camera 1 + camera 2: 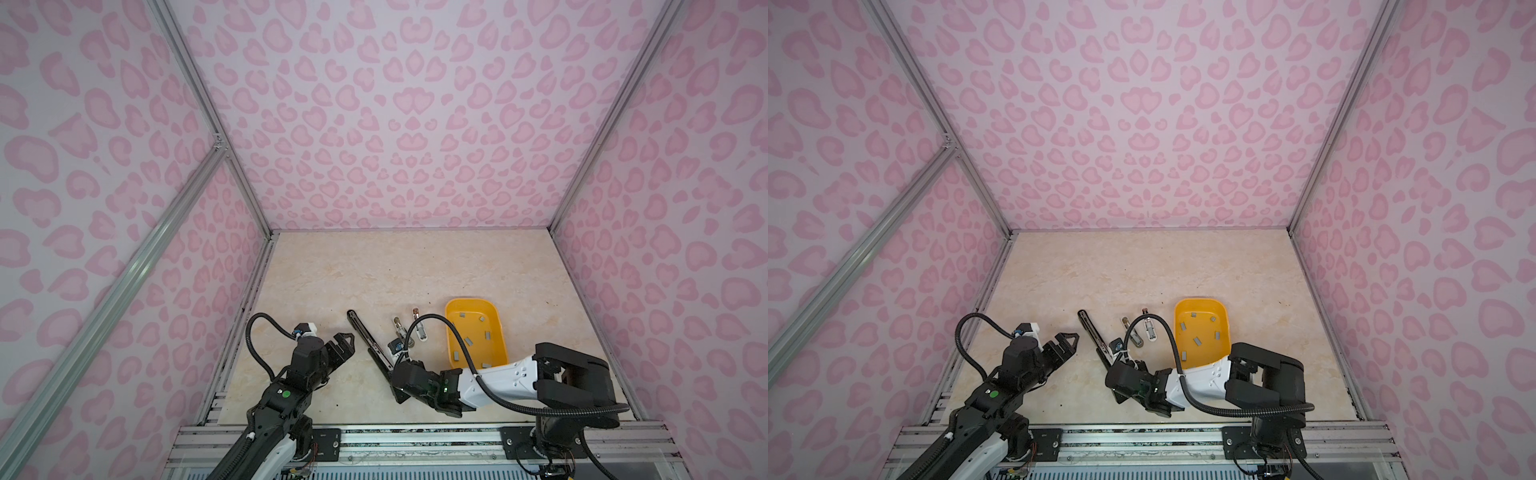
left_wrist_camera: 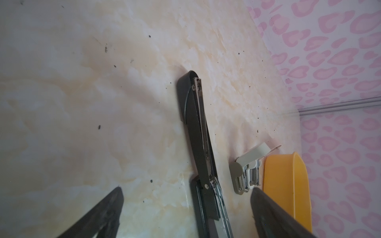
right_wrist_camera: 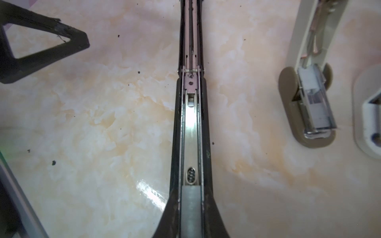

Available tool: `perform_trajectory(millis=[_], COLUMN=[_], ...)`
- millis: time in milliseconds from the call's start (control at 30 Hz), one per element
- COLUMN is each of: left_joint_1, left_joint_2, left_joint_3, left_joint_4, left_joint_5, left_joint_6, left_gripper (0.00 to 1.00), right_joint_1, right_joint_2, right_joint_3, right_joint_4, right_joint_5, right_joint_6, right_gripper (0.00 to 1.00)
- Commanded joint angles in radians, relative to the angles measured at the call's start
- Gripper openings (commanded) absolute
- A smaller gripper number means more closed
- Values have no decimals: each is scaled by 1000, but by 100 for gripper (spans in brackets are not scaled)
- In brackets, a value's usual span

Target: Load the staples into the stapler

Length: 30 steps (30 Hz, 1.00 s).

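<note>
Between the pressed-together fingers of my right gripper [image 3: 190, 218] sits the open channel of the black stapler [image 1: 368, 338] at its near end, with a grey staple strip lying in it. My left gripper [image 1: 344, 347] hangs spread wide just beside the stapler. More staples [image 1: 468, 340] lie in the yellow tray [image 1: 500, 332] further right.

Tray [image 1: 471, 300] holds staples [image 1: 468, 340]; staplers [image 1: 360, 327] left of tray.

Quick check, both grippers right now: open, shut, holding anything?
Left gripper: open, holding nothing.
Right gripper: shut on the black stapler.
</note>
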Motion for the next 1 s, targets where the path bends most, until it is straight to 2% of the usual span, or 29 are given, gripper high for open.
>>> perform_trajectory(millis=[0, 233, 500, 700, 867, 967], left_joint_1=[-24, -79, -81, -81, -82, -82], left_joint_2=[71, 226, 351, 395, 411, 408], left_joint_3=[0, 10, -4, -22, -57, -49], left_joint_4=[116, 245, 393, 475, 552, 543], left_joint_5=[3, -46, -80, -79, -94, -112], left_joint_6=[-47, -51, -78, -108, -153, -148], left_gripper=[97, 96, 97, 100, 96, 96], right_joint_1=[-1, 10, 28, 62, 76, 82], right_joint_2=[16, 25, -2, -29, -39, -41], right_joint_3=[20, 10, -66, -112, -142, -156], right_joint_4=[30, 66, 186, 232, 280, 304], right_joint_5=[-29, -50, -81, -71, -91, -90], right_joint_6=[28, 11, 1, -13, -26, -27], right_gripper=[0, 0, 0, 0, 0, 0])
